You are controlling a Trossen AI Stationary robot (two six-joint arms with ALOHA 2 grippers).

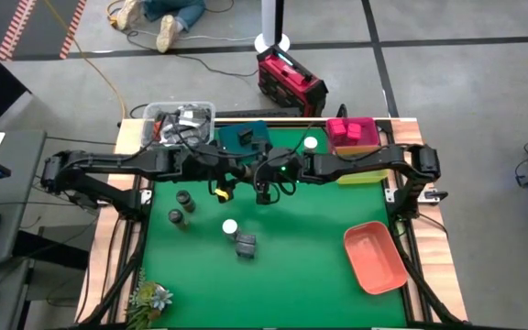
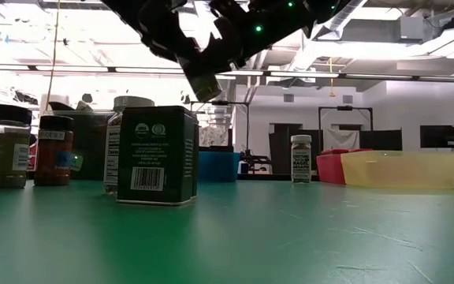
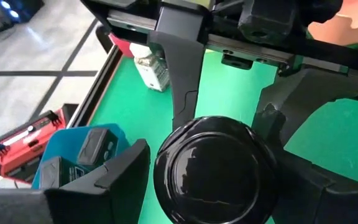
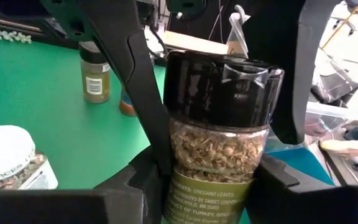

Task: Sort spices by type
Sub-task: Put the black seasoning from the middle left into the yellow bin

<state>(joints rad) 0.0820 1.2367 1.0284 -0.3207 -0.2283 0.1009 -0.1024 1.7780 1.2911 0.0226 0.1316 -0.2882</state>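
Right hand (image 4: 204, 180) grips a dark-lidded oregano jar (image 4: 219, 134) above mid-worktop (image 1: 310, 275), the left hand (image 3: 216, 186) beside it, fingers apart around the jar's lid. Sorting looks partly done: tins in the teal tray (image 1: 246, 137), pink boxes (image 1: 353, 131) behind the right hand; two jars (image 1: 181, 208), a white-capped jar (image 1: 230, 226) and a tin (image 1: 245, 245) remain loose.

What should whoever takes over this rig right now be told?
Right gripper: shut on the oregano jar, held above mid-table.
Left gripper: open around that jar's lid.
Done: dark tins in the teal tray, pink boxes in the pink tray.
Left on the mat: two dark-lidded jars, a white-capped jar, a grey tin; a second white-capped jar beside the pink tray.
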